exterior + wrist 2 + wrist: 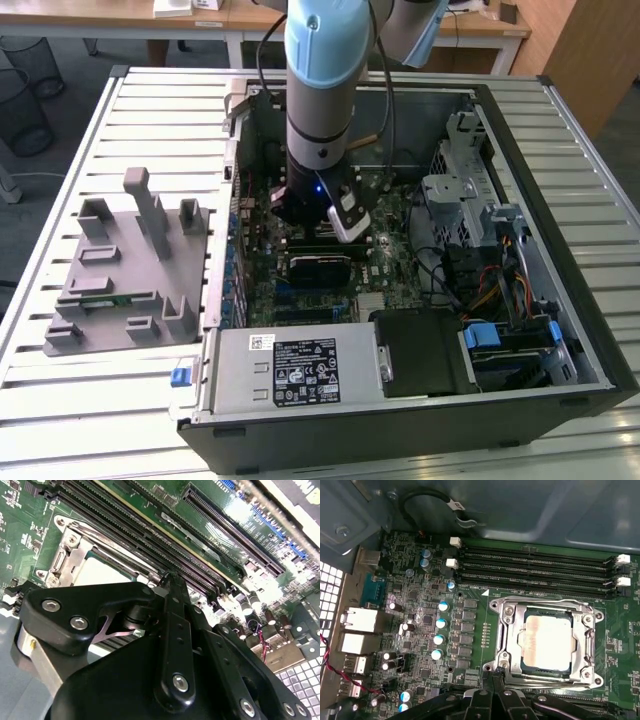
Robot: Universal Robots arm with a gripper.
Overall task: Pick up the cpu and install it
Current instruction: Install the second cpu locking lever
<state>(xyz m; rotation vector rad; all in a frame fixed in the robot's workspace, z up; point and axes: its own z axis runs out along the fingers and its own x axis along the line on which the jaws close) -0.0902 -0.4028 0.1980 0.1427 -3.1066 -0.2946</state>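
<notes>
The cpu [547, 642], a flat square chip with a shiny silver top, lies inside the metal socket frame [506, 630] on the green motherboard; a pale corner of the cpu [97, 575] also peeks out past the black linkage in the second wrist view. My gripper [493, 678] hangs just off one edge of the socket frame, shut, with nothing between its fingers. Its black fingers [172, 587] run together toward the board. In the exterior view the gripper [298, 212] is low inside the open computer case, over the board.
Black memory slots [535, 570] run beside the socket. Capacitors [440, 625] and rear ports [357, 620] stand on the other side. The case holds a power supply [295, 368], a drive cage [500, 250] and cables. A grey fixture [125, 270] sits on the slatted table at the exterior view's left.
</notes>
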